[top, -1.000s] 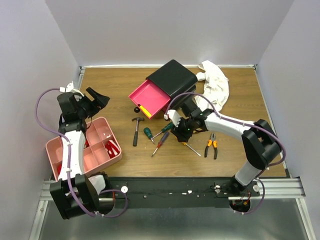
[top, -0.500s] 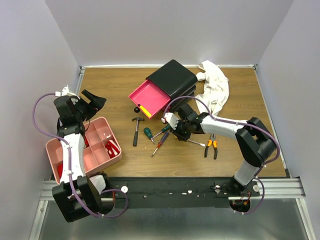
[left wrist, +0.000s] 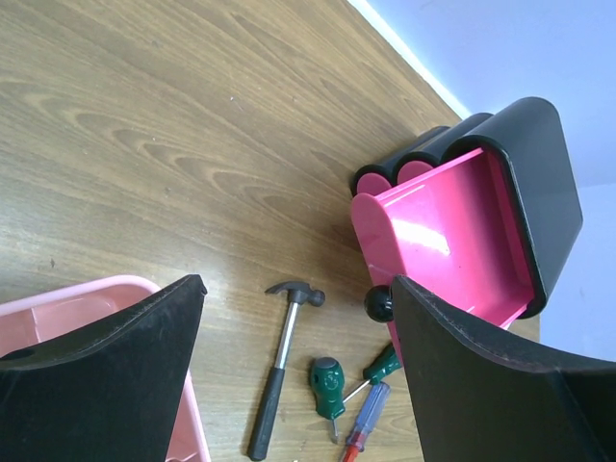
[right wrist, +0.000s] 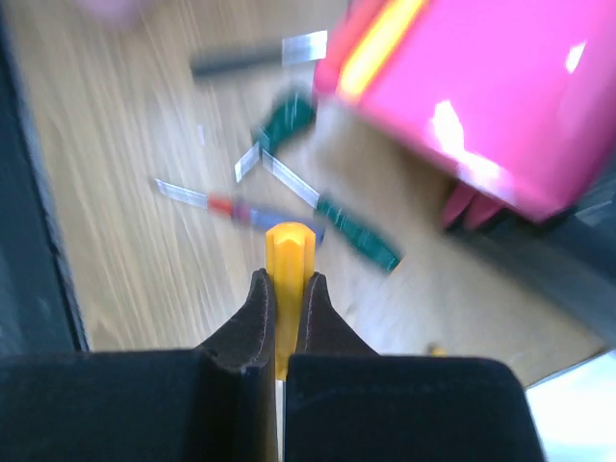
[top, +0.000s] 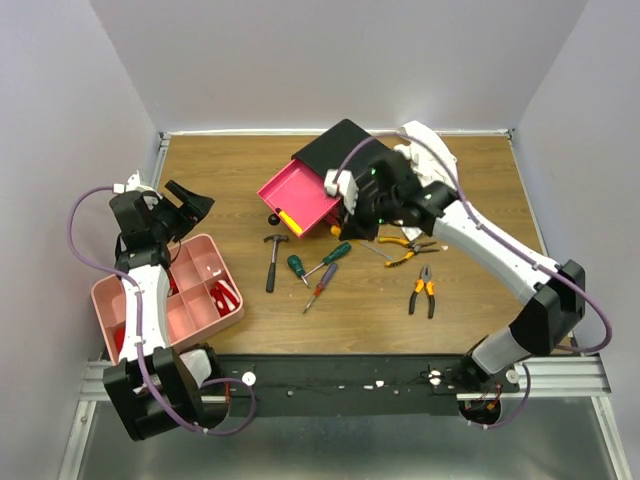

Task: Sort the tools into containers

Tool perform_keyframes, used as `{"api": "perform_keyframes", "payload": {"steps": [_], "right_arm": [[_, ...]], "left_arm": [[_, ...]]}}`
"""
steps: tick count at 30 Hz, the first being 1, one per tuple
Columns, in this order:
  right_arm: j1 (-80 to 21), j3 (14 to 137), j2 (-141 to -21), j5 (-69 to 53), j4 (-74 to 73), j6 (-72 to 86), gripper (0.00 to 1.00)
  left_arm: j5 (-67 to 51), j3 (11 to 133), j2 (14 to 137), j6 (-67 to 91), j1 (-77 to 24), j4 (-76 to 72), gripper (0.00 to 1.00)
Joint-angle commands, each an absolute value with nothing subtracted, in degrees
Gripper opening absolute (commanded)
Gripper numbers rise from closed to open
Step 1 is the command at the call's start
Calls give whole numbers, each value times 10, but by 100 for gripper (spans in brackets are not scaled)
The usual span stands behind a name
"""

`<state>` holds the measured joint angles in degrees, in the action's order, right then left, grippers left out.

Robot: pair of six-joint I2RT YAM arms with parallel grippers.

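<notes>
Tray (top: 205, 265) at left, drawer box (top: 345, 152) behind — hammer (top: 272, 262), screwdrivers (top: 296, 266), pliers (top: 424, 290) before it

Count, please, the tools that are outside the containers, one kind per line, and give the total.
Hammer: 1
Screwdrivers: 4 (short green one, long green one, purple one, yellow one held in the right gripper)
Pliers: 2 (near pair, far pair)
Total: 7

Brown wood-grain bench (top: 215, 175) under the right end effector (top: 348, 212), crumpled white cloth (top: 438, 152) just right of it at the far edge, pale grey walls (top: 350, 60) beyond, black rail (top: 330, 385) nearside.
</notes>
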<state>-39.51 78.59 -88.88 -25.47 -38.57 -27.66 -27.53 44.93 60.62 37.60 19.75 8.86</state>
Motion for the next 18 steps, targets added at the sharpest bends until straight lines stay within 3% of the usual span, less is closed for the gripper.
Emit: {"api": "perform_keyframes", "payload": {"steps": [1,4,9,18], "right_arm": [[-347,916,-888,-402,-366,-206,1],[-339,1018,-941,-423,-319,-89,1],[-340,1076,-1025,-391,-256,50,1],[-354,1185,-1138,-318,-243,61,1]], "left_arm": [[-277,455,622,379,192,83,88],[-276,465,630,372,191,87,88],[-277,466,634,361,190,91,88],[-282,442,611,341,191,100,89]]}}
